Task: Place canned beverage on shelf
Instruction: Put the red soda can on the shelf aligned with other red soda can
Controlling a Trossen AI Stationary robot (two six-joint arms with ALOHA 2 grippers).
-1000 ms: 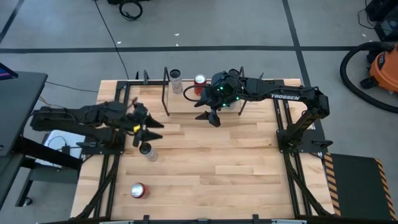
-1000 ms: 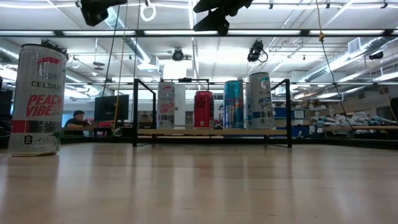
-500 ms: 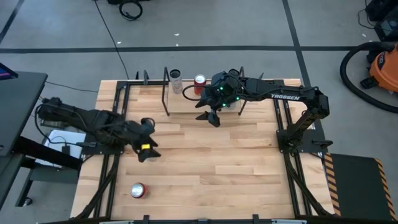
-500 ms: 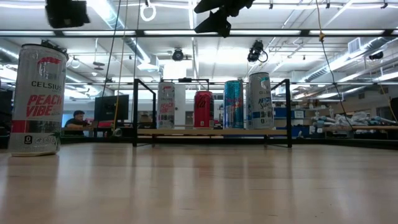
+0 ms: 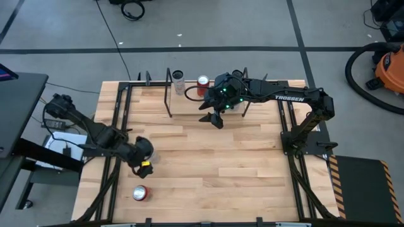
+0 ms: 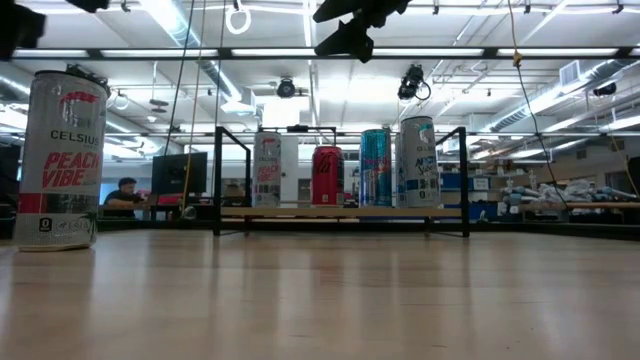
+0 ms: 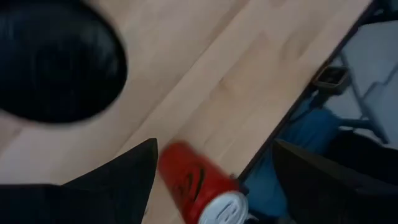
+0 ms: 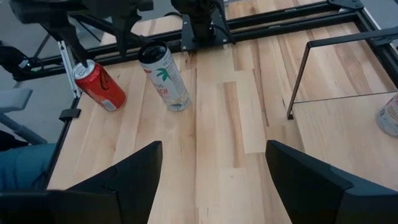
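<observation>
A white Celsius can stands upright on the table (image 6: pixel 62 160), (image 8: pixel 165 76); in the high view my left arm mostly covers it. A red can (image 5: pixel 139 193) stands upright near the near-left corner and also shows in the left wrist view (image 7: pixel 198 186). My left gripper (image 5: pixel 144 166) is open and empty, above the table between the two cans (image 7: pixel 211 180). My right gripper (image 5: pixel 212 117) is open and empty, held high over the shelf's front edge. The shelf (image 6: pixel 340 212), a light-wood board in a black rod frame at the far side, carries several upright cans.
The cans on the shelf include a white one (image 5: pixel 178 78) and a red one (image 5: pixel 202 82). The table's left edge and its black rail (image 7: pixel 329 76) run close past the red can. A person (image 6: pixel 125 195) sits far behind the table.
My left gripper has swung from beside the white can toward the table's near edge, passing over that can and coming nearer the red can. Both cans have stayed where they were.
</observation>
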